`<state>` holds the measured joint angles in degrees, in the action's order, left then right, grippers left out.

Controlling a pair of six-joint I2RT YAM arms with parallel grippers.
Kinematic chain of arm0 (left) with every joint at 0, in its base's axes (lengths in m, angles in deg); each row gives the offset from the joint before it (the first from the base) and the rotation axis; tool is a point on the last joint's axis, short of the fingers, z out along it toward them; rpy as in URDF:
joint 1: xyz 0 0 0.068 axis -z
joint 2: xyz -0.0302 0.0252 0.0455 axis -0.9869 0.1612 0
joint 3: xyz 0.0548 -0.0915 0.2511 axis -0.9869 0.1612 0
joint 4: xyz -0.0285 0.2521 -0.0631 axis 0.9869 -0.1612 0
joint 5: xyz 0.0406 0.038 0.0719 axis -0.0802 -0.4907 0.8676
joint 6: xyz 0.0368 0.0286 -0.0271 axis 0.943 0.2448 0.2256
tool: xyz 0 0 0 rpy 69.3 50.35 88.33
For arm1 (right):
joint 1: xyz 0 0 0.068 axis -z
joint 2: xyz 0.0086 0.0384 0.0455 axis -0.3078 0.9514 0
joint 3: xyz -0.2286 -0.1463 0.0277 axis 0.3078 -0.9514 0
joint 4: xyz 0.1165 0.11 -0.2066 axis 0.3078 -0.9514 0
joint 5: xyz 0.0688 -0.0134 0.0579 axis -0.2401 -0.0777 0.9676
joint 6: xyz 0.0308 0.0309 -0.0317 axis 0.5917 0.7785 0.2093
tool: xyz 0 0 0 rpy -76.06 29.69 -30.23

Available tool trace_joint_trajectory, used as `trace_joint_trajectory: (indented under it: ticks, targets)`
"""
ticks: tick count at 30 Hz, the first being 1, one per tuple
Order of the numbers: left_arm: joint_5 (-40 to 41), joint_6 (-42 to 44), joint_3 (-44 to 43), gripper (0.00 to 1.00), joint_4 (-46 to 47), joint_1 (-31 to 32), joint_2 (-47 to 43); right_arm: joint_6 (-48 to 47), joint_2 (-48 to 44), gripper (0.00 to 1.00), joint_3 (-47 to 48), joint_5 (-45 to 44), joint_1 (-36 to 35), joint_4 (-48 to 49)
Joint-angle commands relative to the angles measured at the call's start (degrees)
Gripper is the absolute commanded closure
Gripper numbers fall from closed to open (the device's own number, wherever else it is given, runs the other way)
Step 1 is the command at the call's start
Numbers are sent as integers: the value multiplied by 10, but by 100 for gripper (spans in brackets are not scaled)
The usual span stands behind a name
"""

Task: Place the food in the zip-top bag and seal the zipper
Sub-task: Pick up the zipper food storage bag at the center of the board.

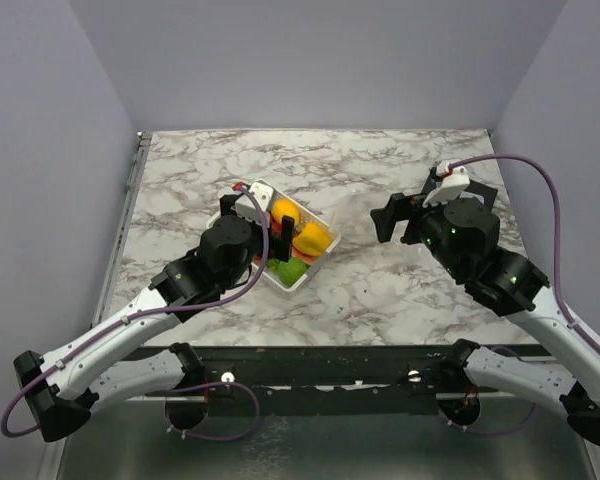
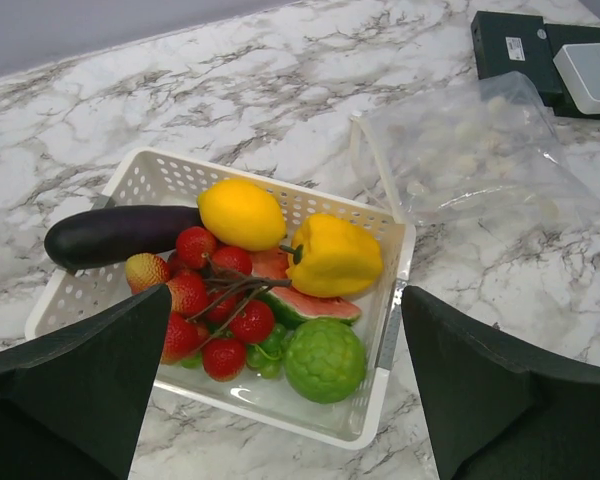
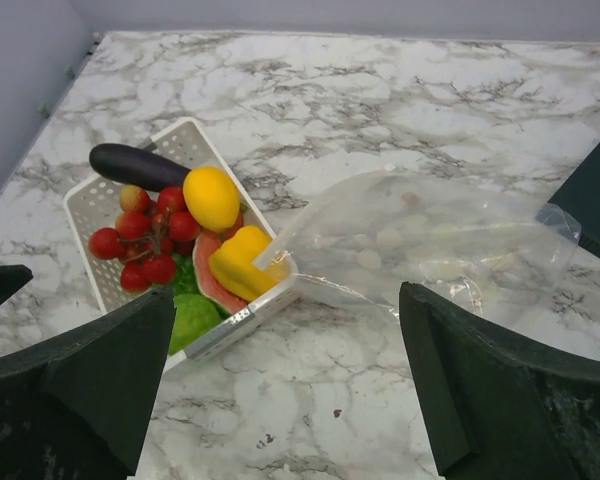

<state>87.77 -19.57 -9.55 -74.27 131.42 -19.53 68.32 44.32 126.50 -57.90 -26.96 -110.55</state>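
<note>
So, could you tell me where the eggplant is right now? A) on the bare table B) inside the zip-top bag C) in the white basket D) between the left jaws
C: the eggplant lies in the white basket beside the lemon, and the zip-top bag next to it looks empty.

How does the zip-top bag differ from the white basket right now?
The zip-top bag is clear and crinkly; the white basket is opaque, rigid and perforated. The bag lies flat with no food in it, while the basket stands with its walls up and holds all the food. Both rest on the marble table, side by side.
</note>
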Motion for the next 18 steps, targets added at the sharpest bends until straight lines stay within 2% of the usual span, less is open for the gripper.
trace_joint_trajectory:
  ticks: [1,14,18]
  targets:
    - [6,13,8,1,-16,1,3,6,11,0,10,-6,0,-55]
    - [13,7,-3,1,-35,1,12,-11,27,0,22,79,0,-58]
    - [51,3,-3,1,-41,1,7,-25,47,0,29,115,-1,-64]
